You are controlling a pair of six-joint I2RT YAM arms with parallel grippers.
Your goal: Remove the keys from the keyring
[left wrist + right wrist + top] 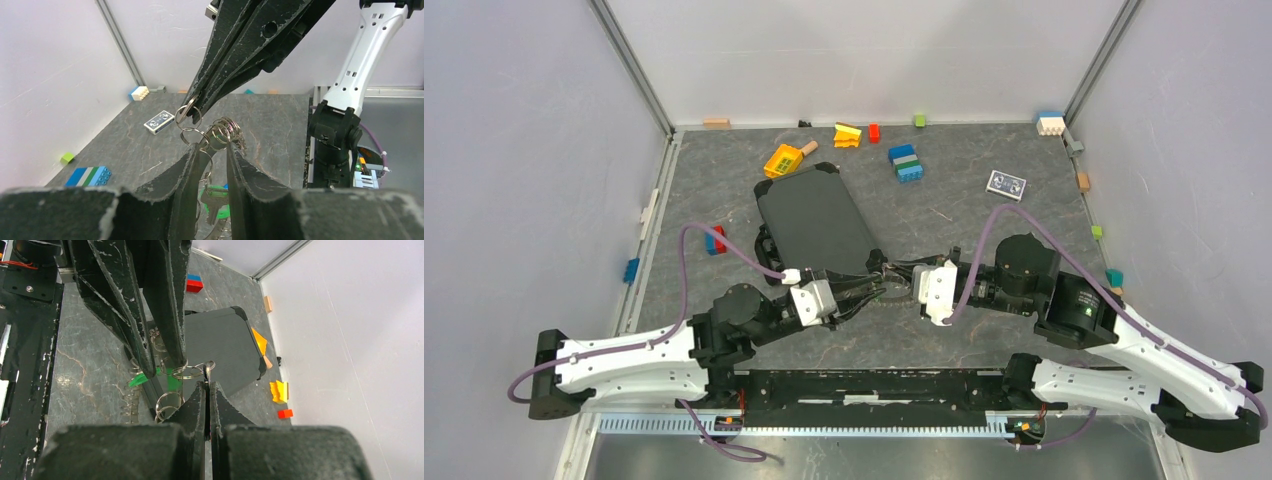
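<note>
Left tool (216, 146) and right tool (207, 384) on keyring (223, 130)

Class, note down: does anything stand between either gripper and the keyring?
Nothing visible does. The right gripper is pinched on one ring of the keyring, and the left gripper, still part open, reaches for the same bunch from the opposite side.

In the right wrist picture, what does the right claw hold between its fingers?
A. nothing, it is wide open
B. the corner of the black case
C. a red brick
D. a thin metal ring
D: the right claw is shut on a thin metal ring that stands up just above its fingertips, while the black case lies on the table behind, not touched by it.
</note>
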